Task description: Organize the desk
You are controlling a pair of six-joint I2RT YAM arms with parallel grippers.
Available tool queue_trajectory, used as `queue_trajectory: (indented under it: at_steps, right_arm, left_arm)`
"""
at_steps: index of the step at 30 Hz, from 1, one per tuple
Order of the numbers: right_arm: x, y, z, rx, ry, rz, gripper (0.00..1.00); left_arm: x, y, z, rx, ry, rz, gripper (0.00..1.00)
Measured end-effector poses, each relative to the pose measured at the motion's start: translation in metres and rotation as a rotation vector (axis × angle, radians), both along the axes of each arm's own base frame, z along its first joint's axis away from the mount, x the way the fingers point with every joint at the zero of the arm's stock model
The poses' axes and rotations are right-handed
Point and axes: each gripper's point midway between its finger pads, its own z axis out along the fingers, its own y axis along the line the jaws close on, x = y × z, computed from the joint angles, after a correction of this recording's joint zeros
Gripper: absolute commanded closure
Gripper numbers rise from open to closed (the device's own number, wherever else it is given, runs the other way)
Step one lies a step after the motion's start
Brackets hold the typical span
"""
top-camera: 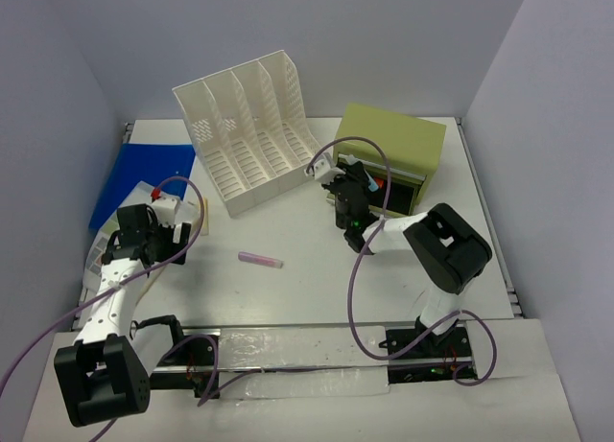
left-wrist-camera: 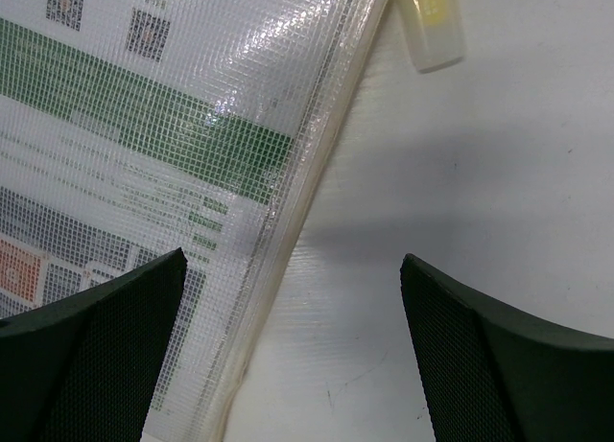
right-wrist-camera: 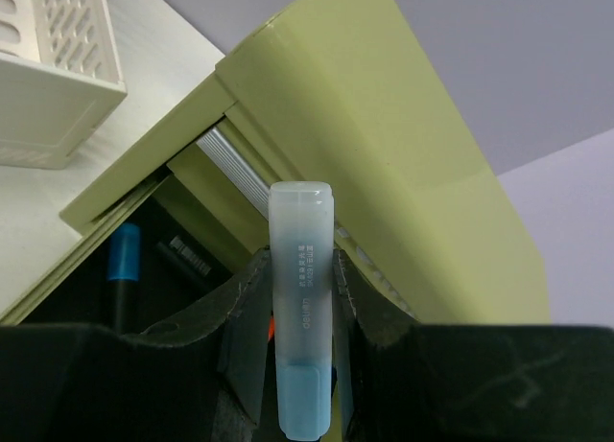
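Observation:
The white desk (top-camera: 317, 298) carries everything. My right gripper (top-camera: 353, 195) (right-wrist-camera: 300, 269) is shut on a pale blue highlighter (right-wrist-camera: 301, 221), held over the open drawer (right-wrist-camera: 144, 279) of the olive-green drawer box (top-camera: 393, 145) (right-wrist-camera: 384, 154). My left gripper (top-camera: 171, 233) (left-wrist-camera: 293, 269) is open and empty. It hangs low over the right edge of a clear mesh pouch (left-wrist-camera: 144, 154) holding printed papers, one finger above the pouch and the other above bare desk. A pink highlighter (top-camera: 261, 260) lies mid-desk.
A white slotted file rack (top-camera: 254, 135) stands at the back centre. A blue folder (top-camera: 144, 178) lies at the back left. A yellow highlighter (left-wrist-camera: 432, 20) lies beside the pouch. A blue pen (right-wrist-camera: 123, 265) and dark items lie in the drawer.

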Motion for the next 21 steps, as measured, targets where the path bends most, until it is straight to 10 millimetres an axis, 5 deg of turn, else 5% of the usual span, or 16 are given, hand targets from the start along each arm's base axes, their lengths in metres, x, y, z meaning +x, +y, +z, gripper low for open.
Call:
queue_trajectory:
  at_steps: [3,5,15,20,21]
  right_arm:
    - [0.004,-0.003,-0.006,-0.017,0.009,0.001,0.43]
    - [0.005,-0.003,-0.007,-0.025,0.013,0.006,0.25]
    - [-0.005,0.008,-0.007,-0.036,0.032,0.021,0.14]
    - [-0.031,0.046,0.013,0.059,0.074,0.097,0.18]
    - [-0.036,0.064,0.016,0.100,0.113,0.151,0.11]
  left_arm:
    - [0.000,0.000,-0.003,-0.001,0.009,0.000,0.01]
    - [0.000,0.000,-0.004,-0.002,0.015,0.000,0.01]
    - [0.000,0.000,-0.005,-0.003,0.020,-0.001,0.01]
    - [0.001,-0.002,-0.006,-0.018,0.039,-0.010,0.02]
    - [0.003,-0.004,-0.003,-0.025,0.042,-0.016,0.02]
